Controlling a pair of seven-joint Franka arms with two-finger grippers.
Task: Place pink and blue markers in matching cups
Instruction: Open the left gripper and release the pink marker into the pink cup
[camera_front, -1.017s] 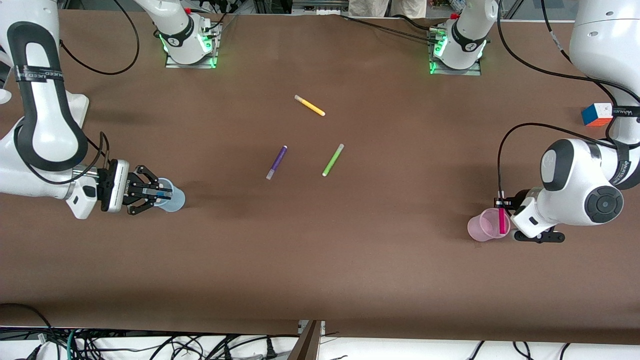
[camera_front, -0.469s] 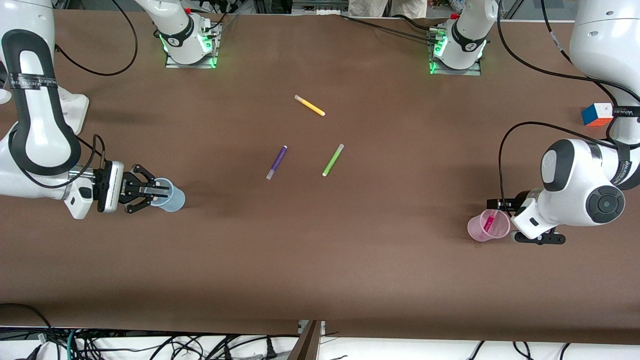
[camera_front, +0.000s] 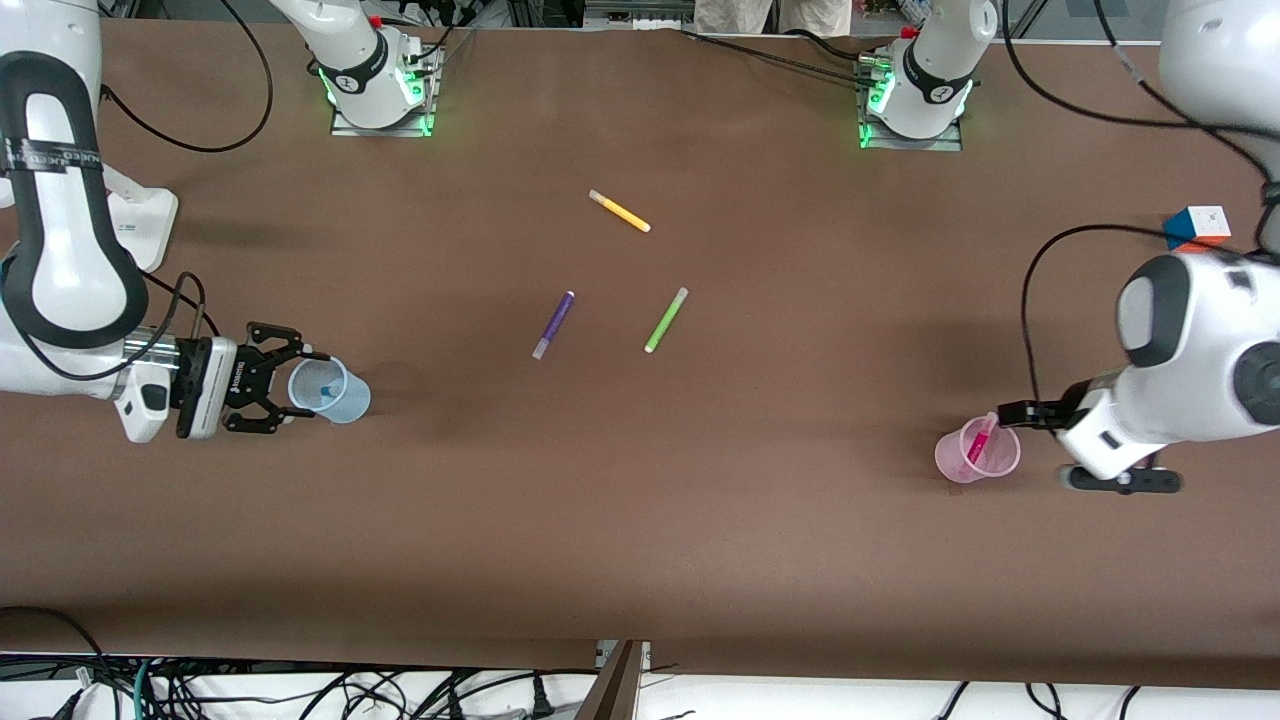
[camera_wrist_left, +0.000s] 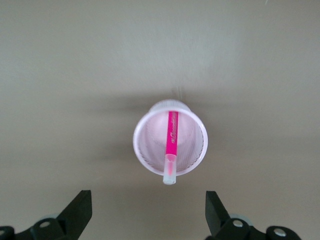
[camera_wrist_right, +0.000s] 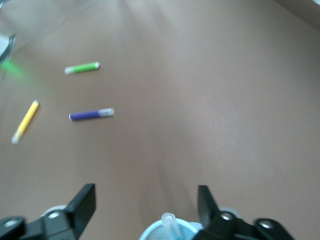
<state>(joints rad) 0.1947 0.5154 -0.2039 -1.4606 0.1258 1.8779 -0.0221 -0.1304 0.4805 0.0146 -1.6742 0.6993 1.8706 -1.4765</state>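
Note:
The pale pink cup (camera_front: 955, 462) stands toward the left arm's end of the table. The pink marker (camera_front: 978, 442) leans inside it, cap up. In the left wrist view the pink marker (camera_wrist_left: 171, 135) rests against the rim of the pink cup (camera_wrist_left: 195, 145). My left gripper (camera_front: 1015, 412) (camera_wrist_left: 147, 215) hangs open and empty just beside that cup. The pale blue cup (camera_front: 345, 400) stands toward the right arm's end. The blue marker (camera_front: 325, 391) is inside it, its pale cap (camera_wrist_right: 169, 220) poking above the blue cup's rim (camera_wrist_right: 150, 234). My right gripper (camera_front: 295, 388) (camera_wrist_right: 145, 205) is open at that rim.
A purple pen (camera_front: 553, 325) and a lime-green pen (camera_front: 666, 320) lie mid-table, with a yellow pen (camera_front: 620, 211) nearer the bases. The right wrist view shows the same purple pen (camera_wrist_right: 91, 114), lime-green pen (camera_wrist_right: 82, 68) and yellow pen (camera_wrist_right: 25, 121). A colour cube (camera_front: 1195, 227) sits by the left arm.
Both grippers went from shut on their markers to open. The pink marker dropped into the pink cup, the blue into the blue cup. Both hands drew back a little.

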